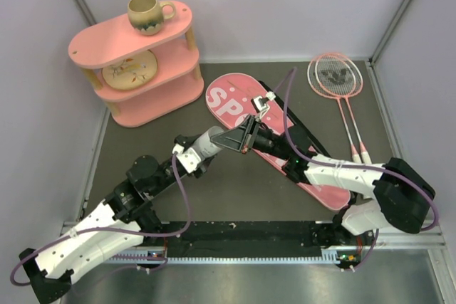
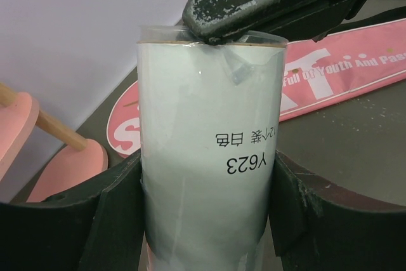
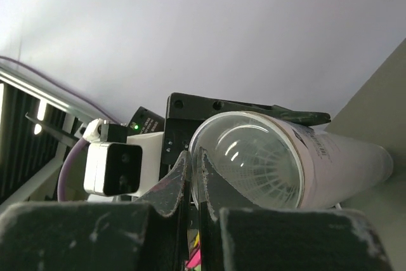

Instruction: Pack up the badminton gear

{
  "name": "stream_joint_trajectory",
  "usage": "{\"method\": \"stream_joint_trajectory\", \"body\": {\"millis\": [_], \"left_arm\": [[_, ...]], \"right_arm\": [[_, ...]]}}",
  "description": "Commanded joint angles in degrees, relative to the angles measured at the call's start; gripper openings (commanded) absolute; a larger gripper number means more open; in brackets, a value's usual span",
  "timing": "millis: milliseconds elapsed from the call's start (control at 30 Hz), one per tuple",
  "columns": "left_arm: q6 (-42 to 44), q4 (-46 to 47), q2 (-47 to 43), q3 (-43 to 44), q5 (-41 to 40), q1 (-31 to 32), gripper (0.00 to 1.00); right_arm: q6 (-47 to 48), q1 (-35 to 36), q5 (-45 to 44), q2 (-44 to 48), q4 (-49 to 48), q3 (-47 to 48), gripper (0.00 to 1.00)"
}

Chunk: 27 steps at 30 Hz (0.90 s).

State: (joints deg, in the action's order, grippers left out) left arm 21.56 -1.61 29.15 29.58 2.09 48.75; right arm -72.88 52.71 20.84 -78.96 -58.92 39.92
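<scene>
Shuttlecock tube [image 2: 203, 125], white: left gripper [image 2: 206, 201] clamped round its body as steadying hold, right gripper [image 3: 193, 169] pinched shut against clear cap [image 3: 250, 157] at 3 o'clock, likely prying.

We count two slim pink-framed rackets [image 1: 335, 75] and one long white tube [image 1: 205, 144]. Through its clear end cap we make out white plastic shuttlecocks [image 3: 260, 179], though we cannot tell how many. We see one big pink racket-shaped bag [image 1: 231, 94]. We also find one pink three-tier wooden shelf [image 1: 107, 44], one brown ceramic mug [image 1: 148, 13], one cream dish with a floral pattern [image 1: 130, 70], and two white-and-black robot arms [image 1: 107, 222].
</scene>
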Motion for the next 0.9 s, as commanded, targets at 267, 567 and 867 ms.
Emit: {"method": "stream_joint_trajectory", "body": {"millis": [267, 567, 867], "left_arm": [[-0.2, 9.6, -1.5, 0.7, 16.2, 1.9, 0.07], [0.4, 9.4, -1.2, 0.6, 15.5, 1.9, 0.07], [0.5, 9.3, 0.3, 0.8, 14.9, 1.9, 0.07]], "right_arm": [[-0.6, 2.7, 19.7, -13.6, 15.8, 8.6, 0.00], [7.7, -0.8, 19.2, -6.0, 27.5, 8.9, 0.14], [20.9, -6.8, 13.9, 7.6, 51.3, 13.0, 0.36]]}}
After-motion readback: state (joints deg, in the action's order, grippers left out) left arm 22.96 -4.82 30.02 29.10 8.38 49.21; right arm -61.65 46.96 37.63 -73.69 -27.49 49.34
